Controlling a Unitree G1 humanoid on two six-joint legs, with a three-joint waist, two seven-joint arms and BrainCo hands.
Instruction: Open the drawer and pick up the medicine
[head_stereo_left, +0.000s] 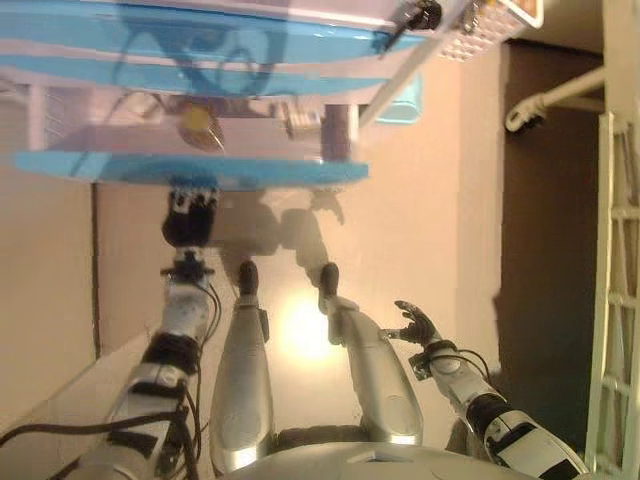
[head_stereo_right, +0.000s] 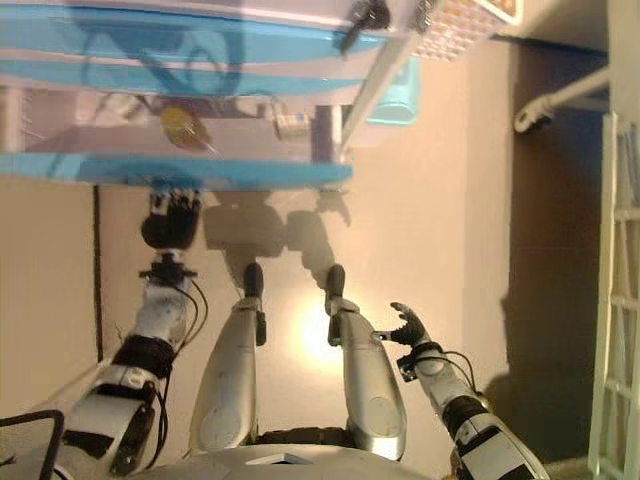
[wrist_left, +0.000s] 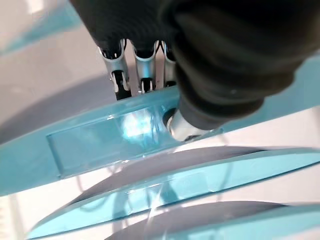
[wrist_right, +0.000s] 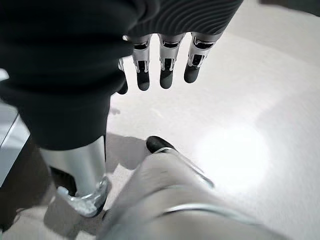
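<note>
A cabinet of white drawers with blue fronts (head_stereo_left: 200, 50) fills the top of the eye views. One drawer (head_stereo_left: 250, 172) stands pulled out. Inside it lie a yellowish round item (head_stereo_left: 197, 120) and a small pale bottle (head_stereo_left: 300, 122). My left hand (head_stereo_left: 190, 215) is at that drawer's blue front edge. In the left wrist view its fingers (wrist_left: 142, 75) hook over the blue lip beside the clear handle plate (wrist_left: 100, 142), and the thumb (wrist_left: 185, 125) presses on the front. My right hand (head_stereo_left: 415, 325) hangs low at my right side, fingers (wrist_right: 165, 70) relaxed and holding nothing.
A white slatted rack (head_stereo_left: 620, 300) stands along the right edge. A white curved bar (head_stereo_left: 545, 100) sticks out above a dark floor strip. A perforated white basket (head_stereo_left: 480, 30) sits beside the cabinet's top right. A pale blue box (head_stereo_left: 405, 100) lies behind the drawer's corner.
</note>
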